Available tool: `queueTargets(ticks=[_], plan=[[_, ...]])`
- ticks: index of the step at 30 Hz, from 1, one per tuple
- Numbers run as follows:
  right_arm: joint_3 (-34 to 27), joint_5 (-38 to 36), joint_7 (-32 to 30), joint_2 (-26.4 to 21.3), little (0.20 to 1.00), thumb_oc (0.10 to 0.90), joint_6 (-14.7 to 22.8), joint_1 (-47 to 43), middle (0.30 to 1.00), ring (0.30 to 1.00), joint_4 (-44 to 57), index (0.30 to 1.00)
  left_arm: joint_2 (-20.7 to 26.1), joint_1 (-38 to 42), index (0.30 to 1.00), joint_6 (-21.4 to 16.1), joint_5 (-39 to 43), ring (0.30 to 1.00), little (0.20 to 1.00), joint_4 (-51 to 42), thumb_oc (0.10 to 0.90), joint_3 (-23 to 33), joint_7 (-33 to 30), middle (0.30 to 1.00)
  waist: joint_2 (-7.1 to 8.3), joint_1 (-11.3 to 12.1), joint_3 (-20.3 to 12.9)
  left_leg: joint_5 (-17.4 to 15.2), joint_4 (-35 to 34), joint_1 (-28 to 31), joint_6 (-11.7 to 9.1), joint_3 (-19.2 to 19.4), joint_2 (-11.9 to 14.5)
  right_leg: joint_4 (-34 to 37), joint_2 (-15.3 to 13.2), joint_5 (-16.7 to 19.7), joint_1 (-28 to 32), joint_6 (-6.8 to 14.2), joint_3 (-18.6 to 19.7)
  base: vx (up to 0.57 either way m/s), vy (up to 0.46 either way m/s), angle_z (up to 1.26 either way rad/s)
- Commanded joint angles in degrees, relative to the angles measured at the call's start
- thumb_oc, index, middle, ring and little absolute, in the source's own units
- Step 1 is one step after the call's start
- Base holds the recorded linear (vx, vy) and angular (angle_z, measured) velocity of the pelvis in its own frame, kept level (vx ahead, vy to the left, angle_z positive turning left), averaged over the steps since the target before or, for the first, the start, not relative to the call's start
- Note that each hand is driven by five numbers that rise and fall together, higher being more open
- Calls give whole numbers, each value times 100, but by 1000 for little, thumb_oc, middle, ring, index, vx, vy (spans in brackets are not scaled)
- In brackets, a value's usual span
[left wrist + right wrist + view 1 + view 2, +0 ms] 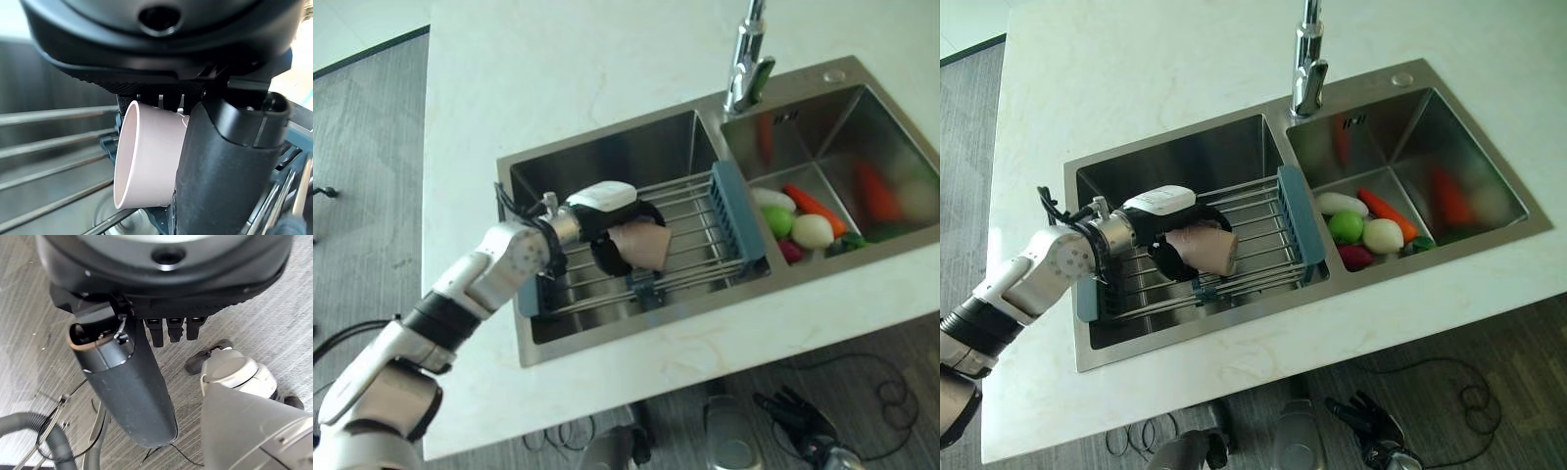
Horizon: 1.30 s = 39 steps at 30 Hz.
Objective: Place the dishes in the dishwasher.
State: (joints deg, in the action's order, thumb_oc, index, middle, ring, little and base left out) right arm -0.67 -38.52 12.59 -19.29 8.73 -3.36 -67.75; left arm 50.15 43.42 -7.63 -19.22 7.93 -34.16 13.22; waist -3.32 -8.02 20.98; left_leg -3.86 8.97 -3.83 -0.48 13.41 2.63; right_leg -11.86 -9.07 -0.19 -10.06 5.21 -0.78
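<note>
Cup (pixel 146 156): one, pale pink, held over the wire rack (pixel 695 230) in the left basin of the sink (pixel 607 157). It lies on its side, long axis roughly level. In the left wrist view the open mouth faces away from the thumb; in the head views its wider end points toward the rack's blue end, to the robot's right.

Left hand (pixel 607 230): fingers and thumb curled round the cup, thumb pressed along its side. A white cover sits on top of the hand.

Right hand (pixel 793 411): low on the floor side of the counter (pixel 558 69), over grey flooring. In its own wrist view the fingers hang fairly straight and loose, holding nothing.

Rack: one, metal bars with blue end pieces, spanning the left basin. Part of it is hidden behind the hand and cup.

Right basin: one orange carrot (pixel 815 208), one green round piece (pixel 777 220), one pale round piece (pixel 812 231), one white long piece (pixel 771 199), one dark red piece (pixel 790 251). Further shapes on the basin walls are blurred, possibly reflections.

Faucet (pixel 744 59): one, between the basins, top cut off.
</note>
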Motion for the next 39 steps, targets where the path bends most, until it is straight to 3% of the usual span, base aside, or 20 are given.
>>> queueTargets(ticks=[1,7,13,15,17,18,19,21,22,24,26,27,28,30,33,35,37,39], plan=[[31,-269,26,-50,900,800,330,294,900,900,171,900,419,118,300,-227,-49,300,300,-332,400,633,-1094,300,-113,10,-521,-1008,822,-316,-188,-513,297,-533,-185,-1011,62,344,-361,-26,-38,16],[-19,-355,-14,-9,900,800,216,304,900,900,226,900,903,-535,300,-391,-116,300,300,-986,400,1684,-1852,300,-92,383,-776,-1038,822,-127,-227,-645,338,-533,-190,-1217,451,291,-678,-13,-37,24],[-7,-24,61,9,900,800,19,238,900,900,133,900,1271,-1310,300,-330,-180,300,300,-1360,400,2916,-2697,300,-106,744,-957,-964,822,-78,-266,-772,383,-533,-165,-1329,625,207,-910,-31,-66,15],[68,64,82,-5,900,800,-27,214,900,900,61,900,1435,-1623,300,-242,-131,300,300,-1445,400,3365,-3007,300,-129,904,-988,-926,822,-57,-308,-846,404,-533,-150,-1395,709,170,-1021,-24,-108,23],[188,368,102,-59,900,800,-208,152,900,900,-50,900,1686,-2213,300,111,151,300,300,-1411,400,4127,-3450,300,-209,1148,-1033,-821,822,-116,-445,-910,510,-533,-121,-1536,847,110,-1280,-40,-102,28],[200,394,103,-66,900,800,-232,145,900,900,-58,900,1711,-2274,300,102,195,300,300,-1398,400,4203,-3494,300,-222,1159,-1037,-757,822,-164,-462,-909,527,-533,-114,-1509,828,97,-1308,-96,-32,39],[244,578,30,-95,900,800,-339,163,900,900,-96,900,1799,-2537,300,185,419,300,300,-1328,400,4540,-3752,300,-288,1260,-1039,-643,822,-279,-579,-873,612,-533,-80,-1596,902,67,-1444,-117,-4,52],[216,509,-168,-128,900,800,-409,219,900,900,-135,900,1827,-2802,300,-74,747,300,300,-1191,400,4908,-3920,300,-357,1289,-1023,-439,822,-517,-716,-608,750,-533,-90,-1639,967,43,-1732,-193,7,64],[145,460,-244,-134,900,800,-443,250,900,900,-181,900,1768,-2900,300,-236,851,300,300,-1108,400,5048,-3986,300,-364,1296,-1019,-350,822,-578,-751,-326,862,-533,-148,-1631,1002,41,-1964,-223,35,147],[37,478,-364,-137,900,800,-485,280,900,900,-227,900,1558,-3101,300,-459,898,300,300,-987,400,5214,-4160,300,-294,1301,-1018,-394,822,-468,-758,-167,867,-533,-260,-1665,1077,45,-2144,-209,134,219],[-109,544,-471,-140,900,800,-532,255,900,900,-306,900,1195,-3651,300,-642,728,300,300,-994,400,5555,-4326,300,-55,1431,-951,-509,822,-68,-493,-246,580,-533,-523,-1449,1034,38,-2115,-280,279,165],[-110,555,-463,-144,900,800,-530,248,900,900,-315,900,1173,-3697,300,-636,724,300,300,-1002,400,5591,-4325,300,-37,1426,-941,-523,822,-43,-474,-242,561,-533,-549,-1434,1037,45,-2114,-297,322,105],[-209,415,-472,-152,900,800,-482,246,900,900,-380,900,1028,-3850,300,-810,683,300,300,-983,400,5671,-4346,300,76,1451,-921,-588,822,194,-380,-180,518,-533,-706,-1287,993,67,-2133,-205,316,69],[-263,489,-445,-174,900,800,-490,214,900,900,-350,900,920,-4155,300,-767,657,300,300,-1095,400,5926,-4257,300,84,1637,-906,-605,822,99,-271,-650,247,-533,-839,-1098,883,108,-2097,-263,399,63],[-346,641,-547,-62,900,800,-491,116,900,900,-343,900,878,-4576,300,-912,614,300,300,-1124,400,6281,-4127,300,-14,1706,-1009,-982,822,232,-134,-709,119,-533,-1056,-845,792,387,-2159,-216,419,52],[-308,728,-635,71,900,800,-433,67,900,900,-369,900,981,-4761,300,-934,636,300,300,-1181,400,6409,-4068,300,-36,1801,-1033,-1214,822,309,-11,-730,-56,-533,-1356,-534,693,554,-2206,-163,373,32],[-234,837,-710,156,900,800,-417,54,900,900,-337,900,1147,-4824,300,-884,794,300,300,-1165,400,6460,-3988,300,-40,1831,-1022,-1312,822,324,79,-665,-164,-533,-1548,-349,681,641,-2254,-125,287,27],[-186,963,-730,226,900,800,-453,39,900,900,-309,900,1301,-4879,300,-819,906,300,300,-1137,400,6497,-3941,300,-75,1856,-1015,-1336,822,303,150,-664,-208,-533,-1542,-265,732,630,-2265,-119,248,28]])
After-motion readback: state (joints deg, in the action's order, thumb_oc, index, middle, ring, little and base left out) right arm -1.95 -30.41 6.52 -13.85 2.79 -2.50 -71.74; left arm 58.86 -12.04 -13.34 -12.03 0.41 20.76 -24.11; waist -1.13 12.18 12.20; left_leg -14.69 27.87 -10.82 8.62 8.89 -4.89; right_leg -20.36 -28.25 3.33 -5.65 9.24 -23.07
